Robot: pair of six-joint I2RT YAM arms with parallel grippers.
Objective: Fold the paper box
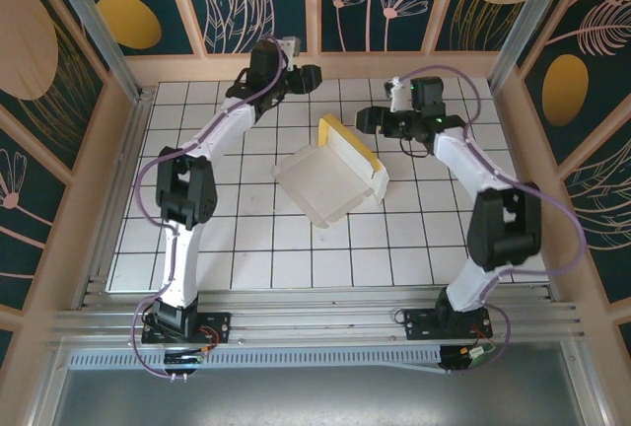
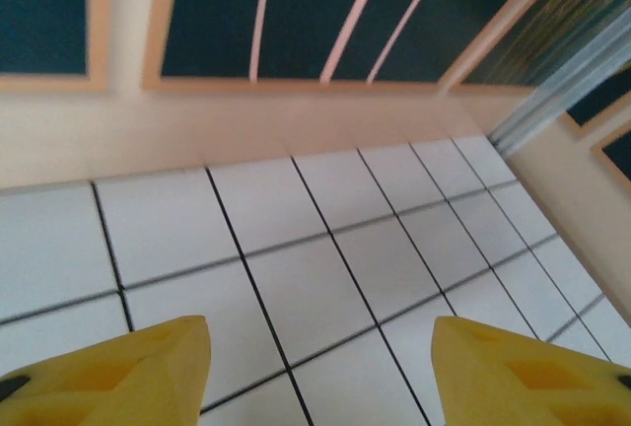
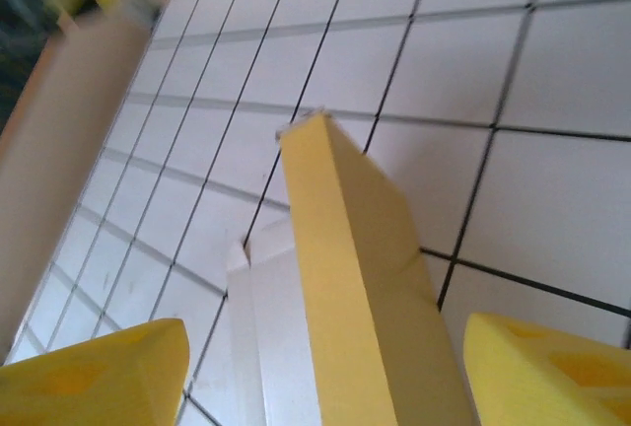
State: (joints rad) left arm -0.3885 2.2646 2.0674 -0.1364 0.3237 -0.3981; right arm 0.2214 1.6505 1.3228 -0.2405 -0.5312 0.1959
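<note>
jaws apart, paper box (image 1: 325,181) diagonal

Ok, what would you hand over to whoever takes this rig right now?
Left end effector: open, empty, over bare white tiles near the far wall.
Right end effector: open, lined up on the raised yellow flap of the thin white-and-yellow card box blank, not clamping it.
Box: mid-table, partly folded, walls up.
Left to do: close the flaps.
</note>
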